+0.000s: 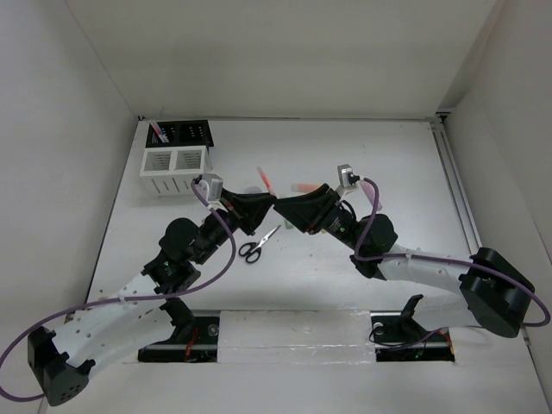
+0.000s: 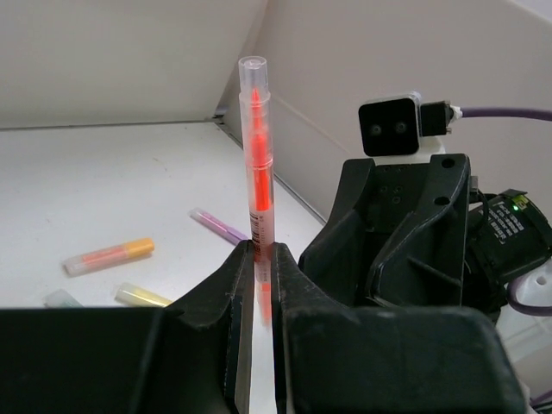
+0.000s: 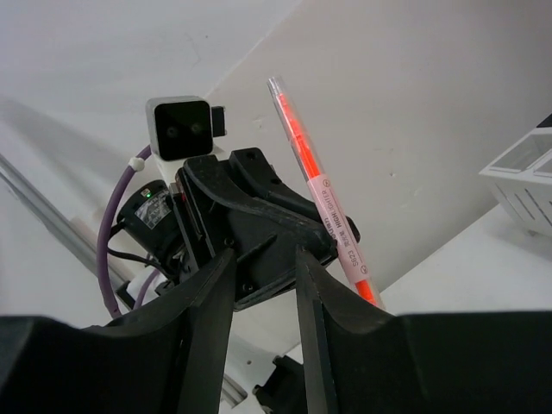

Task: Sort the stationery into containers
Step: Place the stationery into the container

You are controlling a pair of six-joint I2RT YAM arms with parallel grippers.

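We are recording the black-handled scissors (image 1: 255,247) lying flat on the table (image 1: 388,172) nearest the arm bases, just in front of the left gripper and apart from both tools. Beyond them, the two grippers are meeting tip to tip at mid-table. The left gripper (image 2: 261,252) is pinching the lower part of an orange-red pen (image 2: 257,155), its jaws pressed together on the barrel. The pen is standing nearly upright out of the fingertips, clear cap uppermost. The right gripper (image 3: 263,259) is facing it with jaws spread, and we are seeing nothing between them. In the right wrist view the pen is passing outside the finger (image 3: 323,332) on the right of that view, close beside it; whether they are touching we cannot tell. Farther out, an orange marker (image 2: 110,254), a yellow marker (image 2: 142,296) and a thin purple pen (image 2: 220,226) are lying on the table, well apart from either tool. Farthest back on the left, the white slatted organizer (image 1: 175,170) is standing just in front of the black mesh holder (image 1: 185,132), with something thin and reddish standing at the holder's left end.
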